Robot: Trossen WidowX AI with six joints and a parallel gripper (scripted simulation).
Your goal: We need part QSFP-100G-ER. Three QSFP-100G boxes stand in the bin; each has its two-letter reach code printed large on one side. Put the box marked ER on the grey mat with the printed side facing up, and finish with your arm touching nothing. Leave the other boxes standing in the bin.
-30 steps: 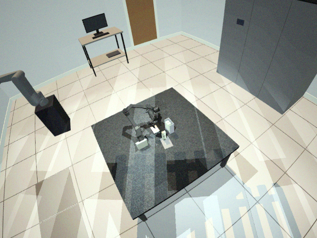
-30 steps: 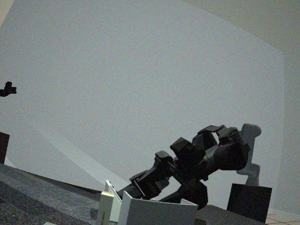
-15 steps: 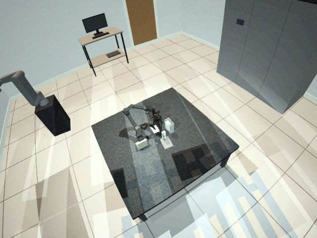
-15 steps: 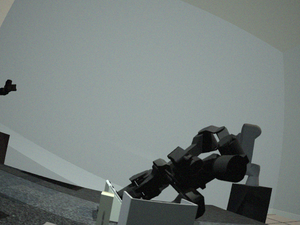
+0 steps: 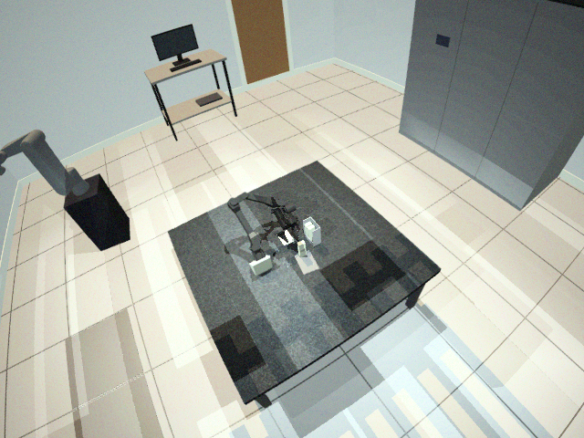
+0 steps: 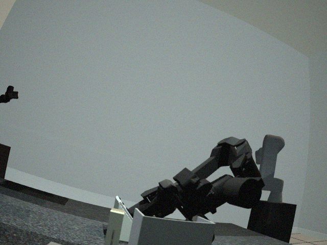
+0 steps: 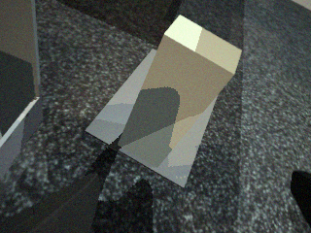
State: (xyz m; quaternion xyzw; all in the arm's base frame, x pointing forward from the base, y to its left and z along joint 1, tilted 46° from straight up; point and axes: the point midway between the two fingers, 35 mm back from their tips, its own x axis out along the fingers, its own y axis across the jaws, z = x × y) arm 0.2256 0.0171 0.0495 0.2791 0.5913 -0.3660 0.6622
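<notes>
With its pincer (image 7: 193, 181) spread and pinching nothing, the arm (image 5: 243, 221) (image 6: 200, 181) may topple the upright box (image 5: 301, 247) (image 6: 114, 226) (image 7: 190, 73) on the mat (image 5: 307, 264) (image 6: 53, 243) (image 7: 109, 114), if a finger comes in crooked.

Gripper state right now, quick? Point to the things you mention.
Gripper (image 5: 293, 235): open, holding nothing; the box (image 5: 301, 248) (image 6: 114, 226) (image 7: 187, 83) by the mat (image 5: 308, 265) (image 7: 117, 114) is not in its grasp.

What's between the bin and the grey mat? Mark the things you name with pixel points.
A strip of the dark speckled tabletop (image 5: 292, 311) (image 6: 52, 216) (image 7: 63, 78) lies between the bin (image 5: 315, 236) (image 6: 174, 229) (image 7: 25, 131) and the grey mat (image 5: 308, 266) (image 6: 54, 243) (image 7: 114, 113); the wrist view shows it.
</notes>
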